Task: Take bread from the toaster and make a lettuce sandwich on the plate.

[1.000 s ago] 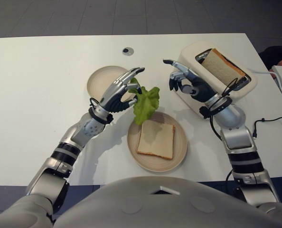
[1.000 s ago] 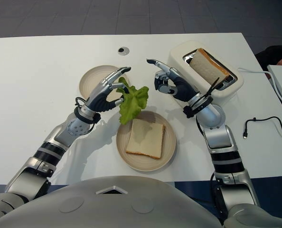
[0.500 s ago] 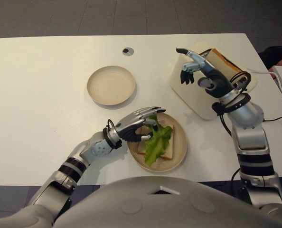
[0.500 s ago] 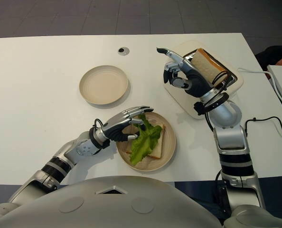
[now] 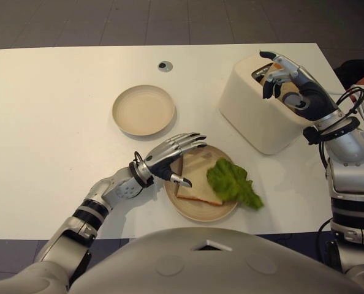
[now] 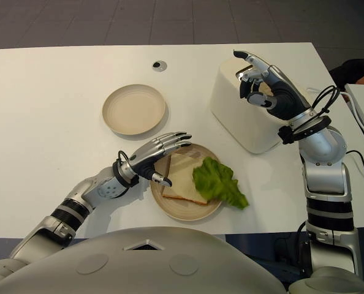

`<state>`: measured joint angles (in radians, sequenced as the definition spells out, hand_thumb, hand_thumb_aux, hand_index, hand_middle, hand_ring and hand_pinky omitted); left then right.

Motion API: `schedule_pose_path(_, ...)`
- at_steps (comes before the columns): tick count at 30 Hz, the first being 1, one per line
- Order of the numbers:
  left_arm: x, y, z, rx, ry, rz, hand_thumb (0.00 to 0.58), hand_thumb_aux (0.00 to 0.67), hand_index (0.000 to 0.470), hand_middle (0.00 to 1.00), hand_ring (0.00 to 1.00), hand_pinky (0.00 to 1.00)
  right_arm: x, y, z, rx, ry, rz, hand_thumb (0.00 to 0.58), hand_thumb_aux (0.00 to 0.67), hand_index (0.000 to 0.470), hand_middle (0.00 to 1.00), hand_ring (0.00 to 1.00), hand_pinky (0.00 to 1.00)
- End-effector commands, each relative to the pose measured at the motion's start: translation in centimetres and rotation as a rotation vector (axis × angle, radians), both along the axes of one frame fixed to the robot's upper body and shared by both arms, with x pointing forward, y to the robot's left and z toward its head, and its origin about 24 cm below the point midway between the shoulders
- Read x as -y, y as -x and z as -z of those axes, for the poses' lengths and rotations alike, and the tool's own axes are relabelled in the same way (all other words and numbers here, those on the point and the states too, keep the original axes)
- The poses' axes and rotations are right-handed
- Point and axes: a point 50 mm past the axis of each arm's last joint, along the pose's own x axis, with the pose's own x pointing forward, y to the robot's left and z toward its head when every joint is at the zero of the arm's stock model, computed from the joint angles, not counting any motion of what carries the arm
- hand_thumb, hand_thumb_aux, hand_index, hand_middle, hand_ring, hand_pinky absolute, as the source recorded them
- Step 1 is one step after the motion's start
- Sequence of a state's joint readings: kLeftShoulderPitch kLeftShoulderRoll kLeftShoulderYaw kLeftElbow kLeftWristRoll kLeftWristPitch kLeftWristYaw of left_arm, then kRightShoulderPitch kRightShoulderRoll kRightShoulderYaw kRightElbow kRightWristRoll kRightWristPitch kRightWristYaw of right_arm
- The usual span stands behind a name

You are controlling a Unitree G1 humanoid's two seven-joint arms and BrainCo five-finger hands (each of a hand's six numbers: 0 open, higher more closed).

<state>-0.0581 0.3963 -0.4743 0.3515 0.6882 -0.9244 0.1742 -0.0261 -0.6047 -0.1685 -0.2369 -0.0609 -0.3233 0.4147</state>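
Two plates (image 5: 144, 110) (image 5: 193, 214), one toaster (image 5: 255, 110), two bread slices (image 5: 197, 177), one lettuce leaf (image 5: 231, 184).

The left robot hand (image 5: 170, 156) lies low and open, palm turned down and to the right. Its fingers are stretched nearly straight and slightly fanned, with the thumb hanging beneath them, and it holds nothing. Just behind the hand, the left wrist (image 5: 138, 174) carries a loop of black cable, and the left forearm (image 5: 99, 202) slopes away down and to the left.

The right robot hand (image 5: 295, 86) is raised, well apart from the left one, with its palm facing left. Its uppermost finger is stretched out and the others curl toward the palm, empty. Black cables ring the right wrist (image 5: 332, 125), and the right forearm (image 5: 352, 177) drops almost straight down below it.
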Motion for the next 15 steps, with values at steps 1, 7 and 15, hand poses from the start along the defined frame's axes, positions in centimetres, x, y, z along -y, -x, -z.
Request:
schedule_pose_path(1,0.2,1.2,-0.6,-0.029,0.066,0.088,0.466,0.373,0.262,0.00,0.00,0.00,0.3,-0.2,-0.1,0.001,0.020,0.009,0.000,0.000,0.000,0.63,0.63,0.63)
schedule_pose_path(7,0.8,0.6,-0.9,0.063,-0.016,0.077,0.349,0.247,0.173,0.00,0.00,0.00,0.3,-0.3,0.1,-0.010,0.027,0.004,0.000,0.000,0.000,0.63,0.63,0.63)
schedule_pose_path(15,3.5,1.0,-0.2,0.140,-0.116,0.154,0.104,0.063,0.044,0.00,0.00,0.00,0.2,-0.4,0.3,-0.024,0.036,-0.003,0.000,0.000,0.000,0.62,0.62,0.62)
